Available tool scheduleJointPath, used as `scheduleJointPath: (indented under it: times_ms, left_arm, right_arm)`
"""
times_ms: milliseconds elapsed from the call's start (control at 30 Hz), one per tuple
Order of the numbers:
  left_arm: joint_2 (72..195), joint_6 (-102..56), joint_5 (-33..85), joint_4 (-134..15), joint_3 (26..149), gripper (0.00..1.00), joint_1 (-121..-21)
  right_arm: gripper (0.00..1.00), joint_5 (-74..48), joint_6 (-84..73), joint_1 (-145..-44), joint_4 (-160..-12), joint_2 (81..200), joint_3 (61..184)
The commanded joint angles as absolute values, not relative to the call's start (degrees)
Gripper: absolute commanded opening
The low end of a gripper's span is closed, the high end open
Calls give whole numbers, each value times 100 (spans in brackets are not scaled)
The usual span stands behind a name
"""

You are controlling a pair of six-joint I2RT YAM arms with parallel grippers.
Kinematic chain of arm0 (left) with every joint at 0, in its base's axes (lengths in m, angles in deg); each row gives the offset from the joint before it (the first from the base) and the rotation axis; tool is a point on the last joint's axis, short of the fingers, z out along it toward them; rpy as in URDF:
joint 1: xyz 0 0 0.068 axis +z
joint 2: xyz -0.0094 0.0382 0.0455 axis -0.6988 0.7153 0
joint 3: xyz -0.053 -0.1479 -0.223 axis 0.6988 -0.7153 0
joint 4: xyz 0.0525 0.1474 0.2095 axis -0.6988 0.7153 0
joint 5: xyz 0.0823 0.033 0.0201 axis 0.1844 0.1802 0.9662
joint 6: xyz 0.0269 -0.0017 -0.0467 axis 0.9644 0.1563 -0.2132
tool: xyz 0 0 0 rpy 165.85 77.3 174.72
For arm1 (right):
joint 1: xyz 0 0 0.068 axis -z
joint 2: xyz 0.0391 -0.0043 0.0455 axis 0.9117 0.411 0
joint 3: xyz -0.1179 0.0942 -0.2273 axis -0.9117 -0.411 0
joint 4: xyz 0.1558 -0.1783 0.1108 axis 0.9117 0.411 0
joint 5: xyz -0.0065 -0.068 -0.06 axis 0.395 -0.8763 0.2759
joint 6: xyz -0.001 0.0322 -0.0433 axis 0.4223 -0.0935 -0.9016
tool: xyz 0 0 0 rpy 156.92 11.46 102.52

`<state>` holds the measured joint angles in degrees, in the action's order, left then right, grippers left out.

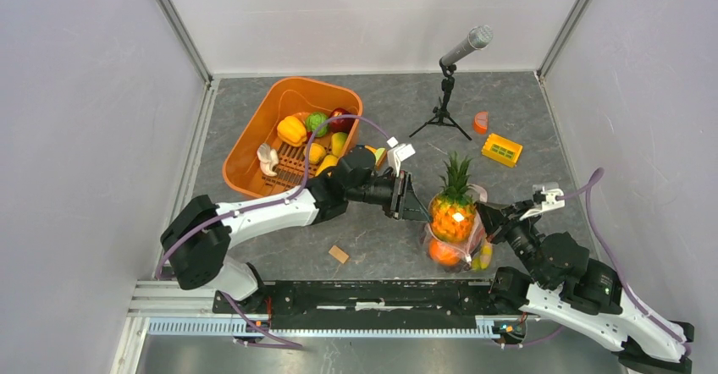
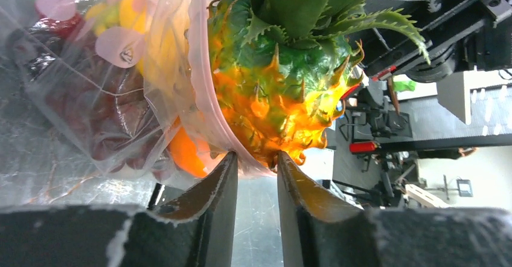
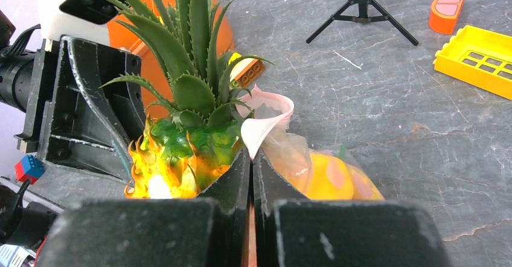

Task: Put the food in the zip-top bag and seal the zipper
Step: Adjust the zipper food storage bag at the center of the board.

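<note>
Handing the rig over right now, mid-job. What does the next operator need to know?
Left claw: jaws narrowly apart at the bag rim, next to the pineapple; no firm grip visible.
Right claw: shut on the bag's pink zipper strip, holding the mouth up.
Pineapple: sitting in the bag's mouth, leaves sticking out.
Done: orange and yellow pieces are inside the bag.
Left: push the pineapple fully in, bring over the remaining food from the orange tub, then close the zipper.
</note>
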<state>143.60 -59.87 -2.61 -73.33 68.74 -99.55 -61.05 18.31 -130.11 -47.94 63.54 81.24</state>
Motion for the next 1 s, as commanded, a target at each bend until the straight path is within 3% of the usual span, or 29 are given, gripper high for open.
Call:
scheduleJointPath:
  times_ms: [0, 367, 667, 800, 967]
  left_arm:
    - [14166, -5546, 133, -6972, 7185, 33, -10009]
    - [14032, -5362, 435, -6631, 7358, 3, -10032]
    - [13221, -4664, 1244, -5463, 7876, 2, -10033]
    - [12985, -4084, 2116, -4114, 8568, 2, -10025]
    - [12748, -3822, 2957, -3269, 9044, 2, -10024]
  right_arm:
    - [3, -5820, 1795, -13033, -5166, 6496, 8071]
    - [3, -5533, 1532, -13034, -5803, 6352, 8083]
    - [3, -5313, 1209, -13034, -6164, 6758, 8266]
    - [3, -5181, 1105, -13036, -6394, 7008, 8444]
    - [3, -5803, 1217, -13035, -5759, 7808, 9155]
